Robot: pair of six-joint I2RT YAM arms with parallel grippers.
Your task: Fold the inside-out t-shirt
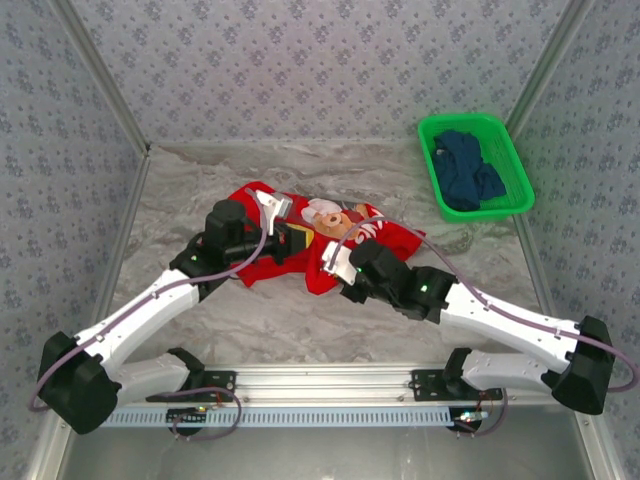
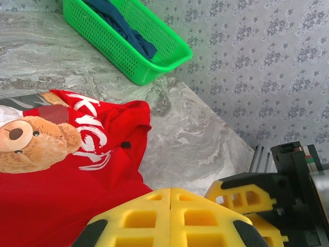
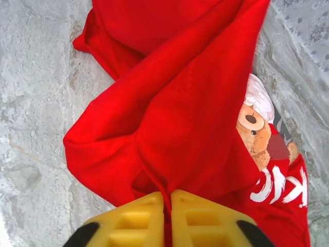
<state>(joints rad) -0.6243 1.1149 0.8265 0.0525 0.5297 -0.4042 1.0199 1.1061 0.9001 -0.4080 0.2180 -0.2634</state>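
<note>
The bright red t-shirt (image 1: 385, 235) lies crumpled in the middle of the marble table, its teddy-bear print (image 1: 335, 215) and white lettering facing up. My right gripper (image 3: 167, 194) is shut on a ridge of red cloth that runs up from between its yellow fingers, and the shirt (image 3: 169, 103) stretches away from it. My left gripper (image 2: 170, 190) is shut, pad against pad, with no cloth seen between them, at the edge of the shirt (image 2: 67, 195). From above, the left gripper (image 1: 305, 238) and the right gripper (image 1: 330, 270) sit close together over the shirt.
A green basket (image 1: 470, 122) at the back right holds a dark navy garment (image 1: 468, 170); it also appears as the basket (image 2: 128, 56) in the left wrist view. Patterned walls enclose the table on three sides. A yellow finger of the right gripper (image 2: 239, 198) is just right of my left fingers.
</note>
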